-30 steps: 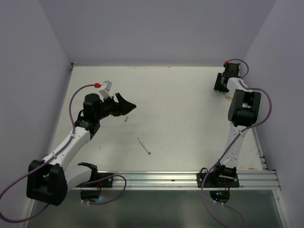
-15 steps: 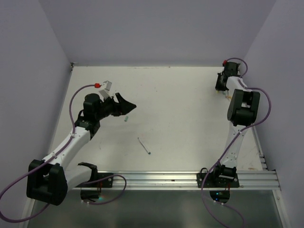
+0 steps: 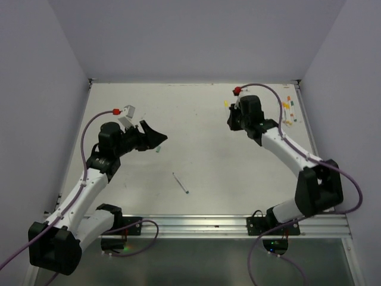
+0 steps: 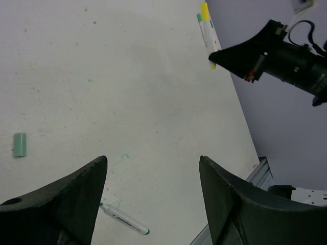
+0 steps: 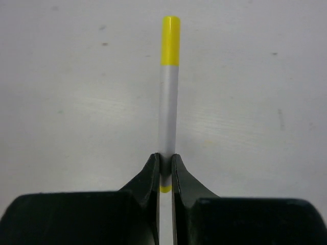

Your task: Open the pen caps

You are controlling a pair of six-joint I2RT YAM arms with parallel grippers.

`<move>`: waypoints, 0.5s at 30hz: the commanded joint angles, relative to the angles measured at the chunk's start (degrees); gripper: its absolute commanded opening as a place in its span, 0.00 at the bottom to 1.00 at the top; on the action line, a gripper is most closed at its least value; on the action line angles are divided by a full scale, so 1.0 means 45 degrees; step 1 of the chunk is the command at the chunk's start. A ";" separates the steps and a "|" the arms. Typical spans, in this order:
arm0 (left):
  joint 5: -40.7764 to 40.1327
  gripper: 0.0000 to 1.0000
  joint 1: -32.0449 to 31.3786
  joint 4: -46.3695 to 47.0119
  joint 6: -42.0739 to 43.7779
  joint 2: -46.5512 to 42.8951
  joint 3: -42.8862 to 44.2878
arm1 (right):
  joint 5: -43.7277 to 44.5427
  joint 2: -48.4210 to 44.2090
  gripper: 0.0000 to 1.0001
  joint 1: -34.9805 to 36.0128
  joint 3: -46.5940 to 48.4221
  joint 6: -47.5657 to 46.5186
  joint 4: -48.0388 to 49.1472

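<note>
My right gripper (image 5: 164, 155) is shut on the white barrel of a yellow pen (image 5: 168, 109). Its yellow pen cap (image 5: 170, 41) is on and points away from the fingers. From above, this gripper (image 3: 232, 117) hangs over the back middle of the table, the yellow cap (image 3: 226, 103) sticking out. My left gripper (image 3: 152, 138) is open and holds nothing, with its fingers (image 4: 76, 199) wide apart above the table. A loose green cap (image 4: 20, 145) lies on the table, with an uncapped green pen (image 4: 125, 219) close by. The held yellow pen (image 4: 210, 38) also shows in the left wrist view.
Several more coloured pens and pieces (image 3: 287, 107) lie at the back right corner. A metal rail (image 3: 226, 225) runs along the near edge. Purple-grey walls close in the left, back and right sides of the white table (image 3: 202, 155).
The right arm has swung from the back right corner toward the back middle, its jaws now shut on the yellow pen. The left arm shifted slightly and stayed open.
</note>
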 commanded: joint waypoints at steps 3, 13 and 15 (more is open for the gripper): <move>0.0771 0.73 -0.0062 -0.1024 -0.0287 -0.0898 -0.0324 | -0.1948 -0.4380 0.00 0.2347 -0.4077 0.2344 0.1097; 0.0323 0.71 -0.0179 -0.1591 -0.1009 -0.2188 -0.0285 | -0.2165 -0.6924 0.00 0.6488 -0.5669 0.4024 0.1527; 0.0458 0.70 -0.0354 -0.1125 -0.1456 -0.2188 -0.0537 | -0.2011 -0.6963 0.00 0.7249 -0.5748 0.4105 0.1626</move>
